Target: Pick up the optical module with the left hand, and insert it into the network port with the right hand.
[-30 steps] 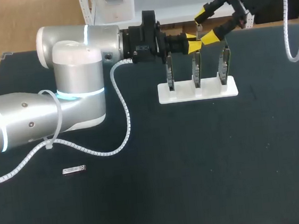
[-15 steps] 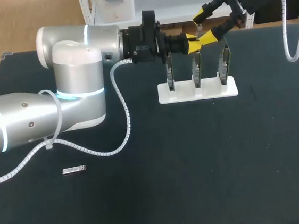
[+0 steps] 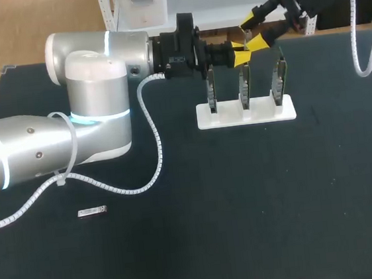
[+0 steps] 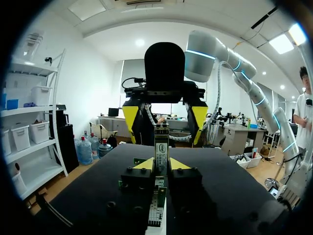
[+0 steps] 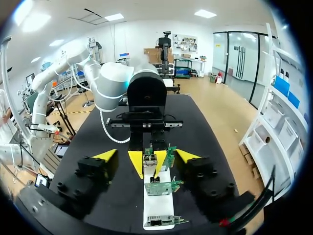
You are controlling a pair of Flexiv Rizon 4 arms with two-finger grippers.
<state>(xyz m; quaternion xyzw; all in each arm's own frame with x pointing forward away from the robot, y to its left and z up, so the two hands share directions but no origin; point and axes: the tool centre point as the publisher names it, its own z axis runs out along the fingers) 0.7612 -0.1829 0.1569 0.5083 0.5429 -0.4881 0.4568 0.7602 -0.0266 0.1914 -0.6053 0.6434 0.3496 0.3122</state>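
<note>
Loose module lies flat on the dark table, nearest the front edge and well apart from the rest. Farther in, a white stand holds three upright network cards. Close by the middle card's top, the left gripper is clamped on the optical module, which it holds upright. Beyond it, the right gripper faces it with fingers spread wide, one on each side of the module.

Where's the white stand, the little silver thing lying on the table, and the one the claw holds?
White plastic stand (image 3: 263, 115), head view, flat base.
Small silver module lying loose (image 3: 92, 212), head view, lower left.
Upright silver rectangular optical module (image 4: 161, 147), left wrist view, labelled face.
</note>
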